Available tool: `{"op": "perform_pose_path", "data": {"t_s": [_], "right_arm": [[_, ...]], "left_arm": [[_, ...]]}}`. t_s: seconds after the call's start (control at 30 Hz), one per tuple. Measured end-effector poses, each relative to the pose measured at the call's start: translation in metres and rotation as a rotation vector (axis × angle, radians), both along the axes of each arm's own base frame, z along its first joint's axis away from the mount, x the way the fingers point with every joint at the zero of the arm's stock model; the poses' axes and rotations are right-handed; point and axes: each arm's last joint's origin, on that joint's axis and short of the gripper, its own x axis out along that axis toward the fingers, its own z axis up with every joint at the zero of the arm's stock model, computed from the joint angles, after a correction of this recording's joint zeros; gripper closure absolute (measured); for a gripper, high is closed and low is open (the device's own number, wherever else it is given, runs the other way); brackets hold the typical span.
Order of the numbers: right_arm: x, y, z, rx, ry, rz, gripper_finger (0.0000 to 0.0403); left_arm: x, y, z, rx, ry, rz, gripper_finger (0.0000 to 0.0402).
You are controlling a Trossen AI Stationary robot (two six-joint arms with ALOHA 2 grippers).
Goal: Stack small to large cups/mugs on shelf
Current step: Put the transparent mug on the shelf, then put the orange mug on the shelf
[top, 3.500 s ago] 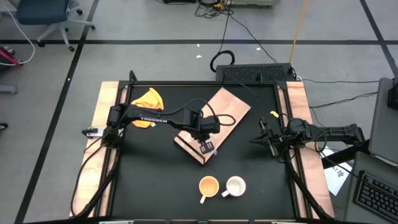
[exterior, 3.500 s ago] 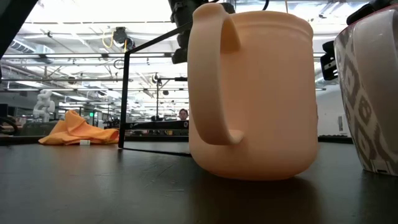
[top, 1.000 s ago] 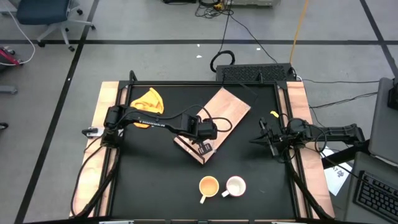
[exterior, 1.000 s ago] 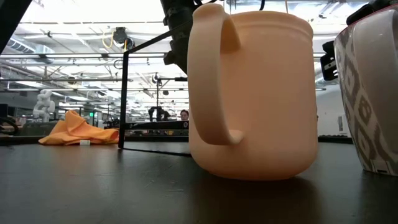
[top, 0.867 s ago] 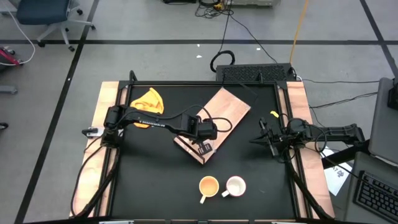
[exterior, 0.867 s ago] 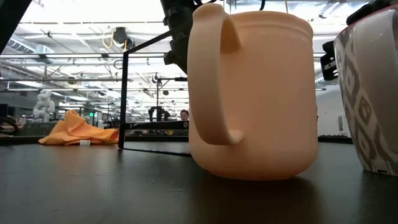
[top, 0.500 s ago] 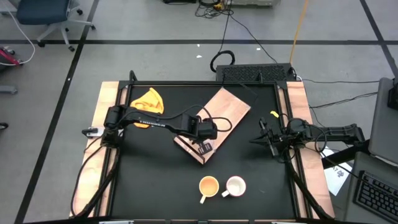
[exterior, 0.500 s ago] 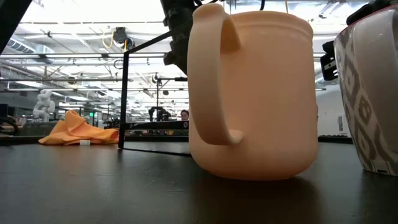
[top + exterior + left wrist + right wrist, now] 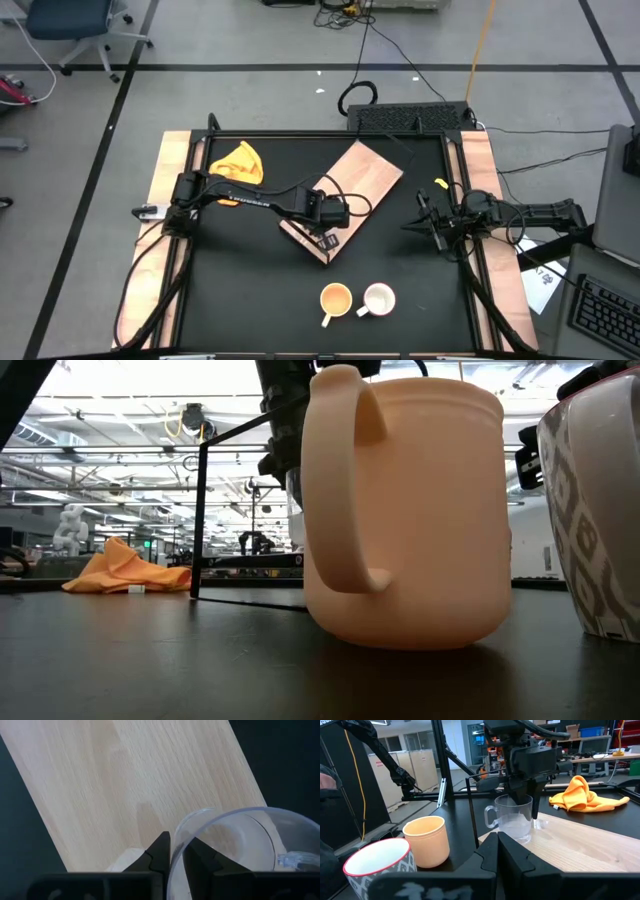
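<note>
While the left gripper (image 9: 525, 800) hangs over the wooden shelf (image 9: 345, 195), its jaws straddle the rim of the clear glass cup (image 9: 512, 817), one finger inside and one outside, only narrowly parted. Cup stands upright on the board near its dark-strip end. Yellow-orange mug (image 9: 335, 299) and white mug (image 9: 379, 299) sit side by side on the bench, near edge. Right gripper (image 9: 425, 222) waits at right, jaws closed and empty.

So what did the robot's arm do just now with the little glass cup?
The left gripper came down and drew back a little toward the near end of the shelf, lowering the glass cup onto the wood. Its fingers straddle the cup's rim, easing apart. The orange mug, white mug, yellow cloth and the shut right gripper stayed put.
</note>
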Motion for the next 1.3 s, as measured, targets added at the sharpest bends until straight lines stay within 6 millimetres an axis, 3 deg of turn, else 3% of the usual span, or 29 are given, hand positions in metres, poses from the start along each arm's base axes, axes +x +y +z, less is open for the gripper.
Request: {"op": "perform_pose_path", "data": {"t_s": [0.63, 1.07, 1.3], "right_arm": [[0.0000, 0.0000, 0.0000, 0.000, 0.001, 0.000, 0.0403], [0.0000, 0.0000, 0.0000, 0.009, 0.002, 0.000, 0.0403], [0.0000, 0.0000, 0.0000, 0.025, 0.006, 0.000, 0.0403]], "left_arm": [[0.0006, 0.0001, 0.0025, 0.011, -0.010, -0.021, 0.0347], [0.0005, -0.0003, 0.0032, 0.001, -0.012, -0.018, 0.0246], [0.0005, -0.0006, 0.0032, -0.001, -0.013, -0.016, 0.0229]]}}
